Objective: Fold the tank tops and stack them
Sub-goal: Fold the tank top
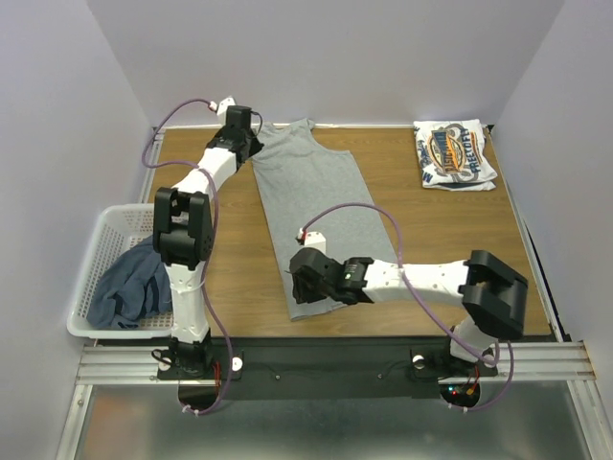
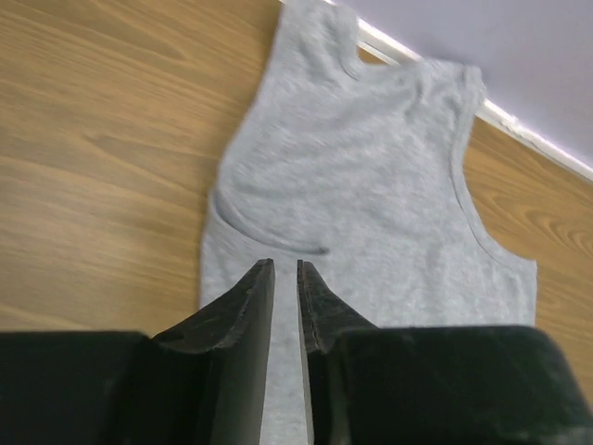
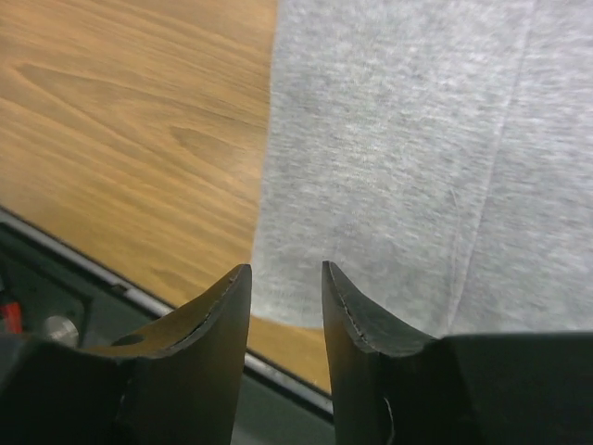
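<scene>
Lying flat just right of the basket, the light grey tank top is spread smooth. Three tops: grey, a folded white logo top far right of the basket, a crumpled dark blue top inside it. Left gripper at the left underarm edge, jaws a thin slit, grip unclear. Right gripper part-open over the hem corner, empty.

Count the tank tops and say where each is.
3. The grey tank top lies flat centrally; the white printed tank top sits folded at the far right corner; the dark blue tank top is bunched in the basket on the left, possibly hiding more.
</scene>
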Robot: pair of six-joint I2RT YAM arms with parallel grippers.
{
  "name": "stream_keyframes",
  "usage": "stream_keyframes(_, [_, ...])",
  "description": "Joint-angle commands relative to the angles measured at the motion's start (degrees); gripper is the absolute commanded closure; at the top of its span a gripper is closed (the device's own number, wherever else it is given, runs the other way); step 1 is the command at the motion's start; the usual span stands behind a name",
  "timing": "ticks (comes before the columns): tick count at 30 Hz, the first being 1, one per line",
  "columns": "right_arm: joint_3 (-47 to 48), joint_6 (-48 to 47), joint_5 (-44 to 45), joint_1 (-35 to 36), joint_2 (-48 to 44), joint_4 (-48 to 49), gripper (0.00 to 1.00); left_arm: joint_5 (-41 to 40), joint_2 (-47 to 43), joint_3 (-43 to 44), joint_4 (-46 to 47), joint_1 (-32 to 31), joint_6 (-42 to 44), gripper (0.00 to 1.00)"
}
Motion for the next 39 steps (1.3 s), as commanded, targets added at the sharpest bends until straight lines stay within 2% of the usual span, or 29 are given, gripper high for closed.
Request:
stream_keyframes(1, [3.8,-2.5,3.9,0.7,5.4,-0.9,0.59,4.1,2.2,-0.4,2.2,1.5,2.8,0.74])
stream_keyframes(4, [5.7,-3.3,3.9,0.8,9.3,-0.9,0.62,6.8,4.1,-0.6,5.3,1.5,4.1,0.78])
stream_keyframes(11, [8.4,-2.7,3.5,3.7,16.4,-0.9,0.63,7.4,7.9,-0.9,6.3,0.9,5.4,0.78])
stream_keyframes(21, [13.9,1.0,-0.6,7.9,22.2,0.0,0.63,1.4,12.6,4.6,-3.1,0.8,6.4,0.78])
stream_keyframes(28, [18.0,3.4,-5.8,9.1,23.8,4.1,0.63,2.0,10.6,1.9,-1.9,0.8,7.1,0.76])
stream_keyframes(34, [19.5,4.0,-5.2,9.1,23.0,5.1,0.63,3.0,8.2,0.8,-1.5,0.6,7.7,0.68])
stream_keyframes(37, [17.4,3.4,1.5,8.8,17.9,5.1,0.58,4.7,5.0,-0.6,0.7,0.4,7.9,0.53])
stream_keyframes(39, [16.1,2.6,3.8,8.5,13.1,5.0,0.52,5.7,3.0,-1.0,2.3,0.3,7.8,0.48])
